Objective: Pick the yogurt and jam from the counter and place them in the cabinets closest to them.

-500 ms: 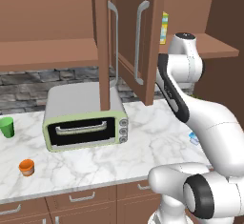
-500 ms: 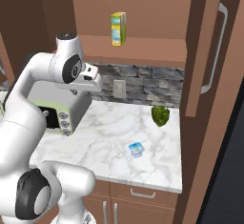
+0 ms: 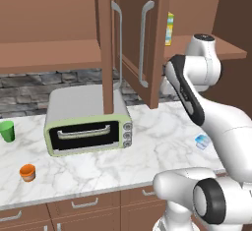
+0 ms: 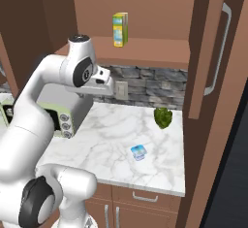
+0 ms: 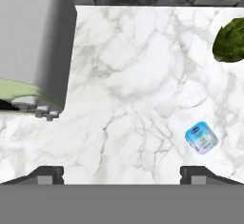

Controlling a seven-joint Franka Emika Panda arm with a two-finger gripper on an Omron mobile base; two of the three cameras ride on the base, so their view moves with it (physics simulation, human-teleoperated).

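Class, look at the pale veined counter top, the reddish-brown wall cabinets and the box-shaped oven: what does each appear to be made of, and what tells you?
Pale veined counter top: probably polished marble or a look-alike, given its grey veining.
Reddish-brown wall cabinets: apparently wood with a smooth matte finish; the curved bar handles look like grey metal.
Box-shaped oven: seemingly painted metal, grey on top with a pale green front.
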